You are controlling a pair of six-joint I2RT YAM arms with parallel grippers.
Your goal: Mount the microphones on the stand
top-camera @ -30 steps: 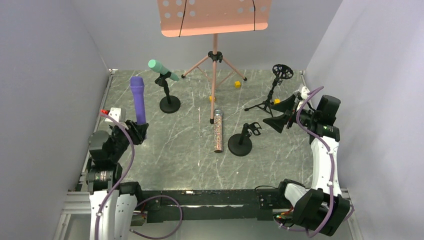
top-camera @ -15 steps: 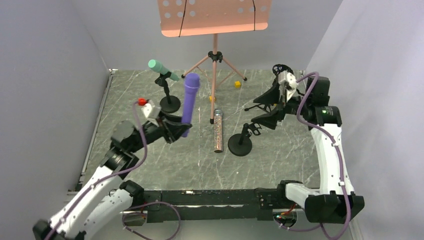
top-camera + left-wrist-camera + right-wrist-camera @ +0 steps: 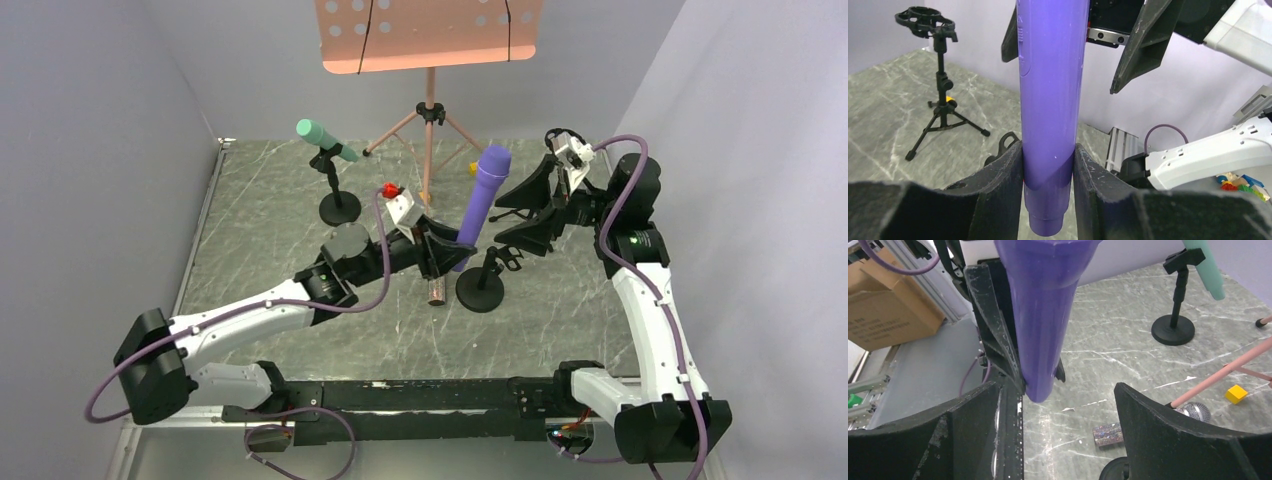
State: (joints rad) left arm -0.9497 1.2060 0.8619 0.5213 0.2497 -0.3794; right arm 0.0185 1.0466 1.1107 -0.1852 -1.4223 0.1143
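Note:
My left gripper (image 3: 447, 256) is shut on the lower shaft of the purple microphone (image 3: 482, 200), held nearly upright above the table's middle. In the left wrist view the shaft (image 3: 1050, 100) is pinched between both pads of that gripper (image 3: 1048, 167). My right gripper (image 3: 535, 205) is open beside the microphone's head. In its wrist view the purple body (image 3: 1040, 315) stands just ahead of the open gripper (image 3: 1058, 392), near the left finger. The mint-green microphone (image 3: 325, 138) sits in its stand (image 3: 340, 208). The glittery microphone (image 3: 1108, 434) lies on the table. An empty round-base stand (image 3: 481, 290) is below the purple one.
A pink music stand (image 3: 430, 35) rises at the back centre, its legs spreading over the table. A black tripod stand with a ring mount (image 3: 940, 90) is at the back right. A yellow cube (image 3: 1236, 393) lies near the pink legs. A cardboard box (image 3: 888, 305) sits off the table.
My left arm swung from the left edge to the table's middle, carrying the purple microphone. My right gripper moved in toward it and opened wider.

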